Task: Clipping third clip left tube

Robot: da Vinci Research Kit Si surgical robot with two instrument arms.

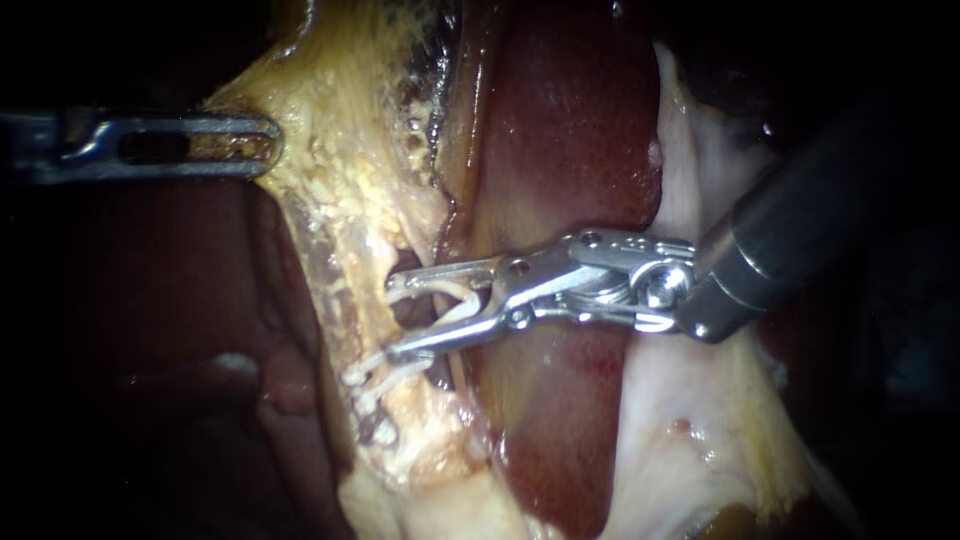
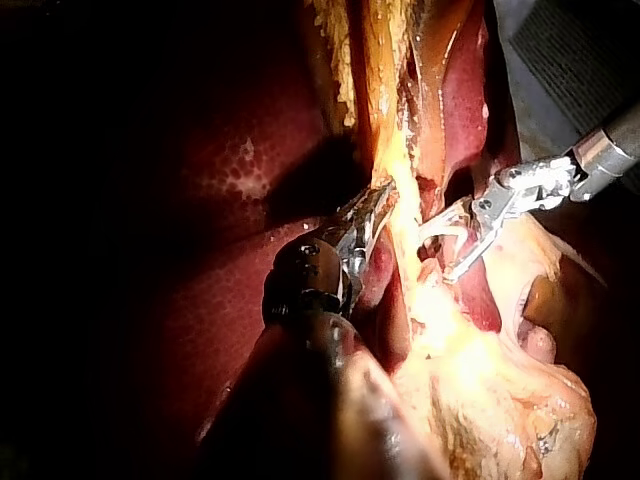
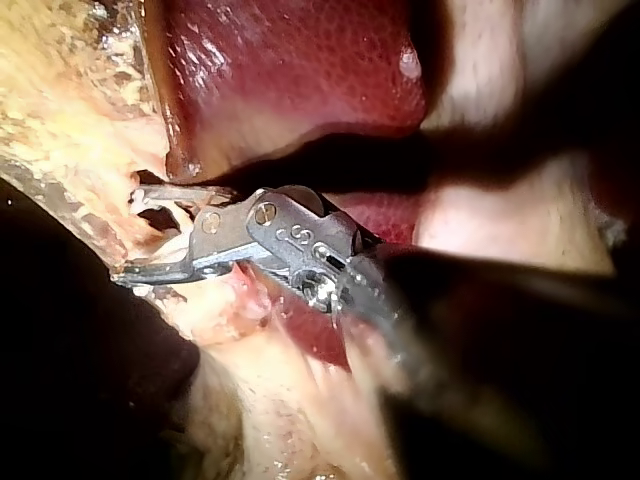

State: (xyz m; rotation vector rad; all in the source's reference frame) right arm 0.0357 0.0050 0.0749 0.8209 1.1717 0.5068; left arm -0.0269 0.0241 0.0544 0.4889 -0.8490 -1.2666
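Reaching in from the right, the right instrument point(image 1: 392, 318) is seen with its jaws standing well apart. A white clip point(image 1: 440, 293) is held between them, one leg against each jaw, so the jaws are clamped on the clip alone. The clip's open mouth is pushed into a dark gap at the edge of a band of yellow tissue point(image 1: 340, 200). A tube point(image 1: 368, 398) runs down along that edge. Whether the tube lies fully inside the clip's mouth cannot be told. Just beside the lower jaw, two other clips point(image 1: 385, 372) are seen lying close together across the tube.

The left instrument point(image 1: 262, 145) is kept well apart from this spot, at the left edge of the yellow tissue. Its jaws are clamped on that tissue, and in the left wrist view a thin yellow strand is seen pinched between them.

Dark red liver point(image 1: 570, 130) lies behind the right instrument's jaws, and pale tissue point(image 1: 700, 420) is seen beneath its shaft. In the right wrist view the white clip point(image 3: 165, 208) is again seen held between the spread jaws ahead of the instrument, its tips against the yellow tissue, with the liver beyond.
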